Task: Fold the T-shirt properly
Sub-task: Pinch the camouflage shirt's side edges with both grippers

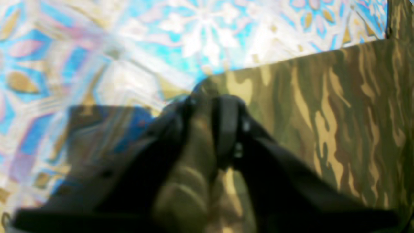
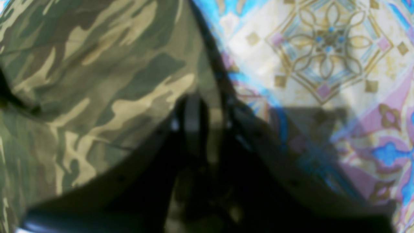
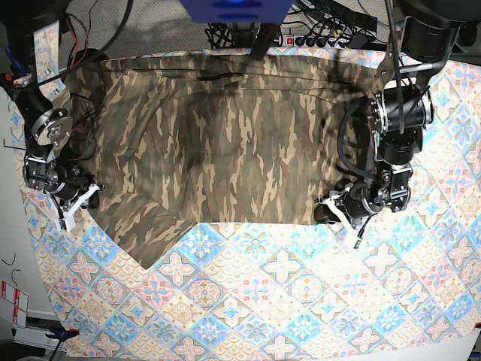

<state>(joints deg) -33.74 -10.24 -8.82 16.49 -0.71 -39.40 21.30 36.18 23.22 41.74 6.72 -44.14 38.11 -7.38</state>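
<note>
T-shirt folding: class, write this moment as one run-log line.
left gripper: closing on T-shirt corner | right gripper: closing on T-shirt edge | T-shirt: spread on tablecloth, unfolded

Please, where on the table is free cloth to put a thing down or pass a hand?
Free: the wide strip of tablecloth in front of the T-shirt's near hem, between the two arms. Crowded: both side edges, where the left gripper and right gripper are closing on the shirt.

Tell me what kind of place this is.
Probably a robotics lab or workshop bench. A T-shirt lies on a tile-patterned tablecloth, with two robot arms at the table's sides and a power strip with a cable on the floor at the left.
</note>
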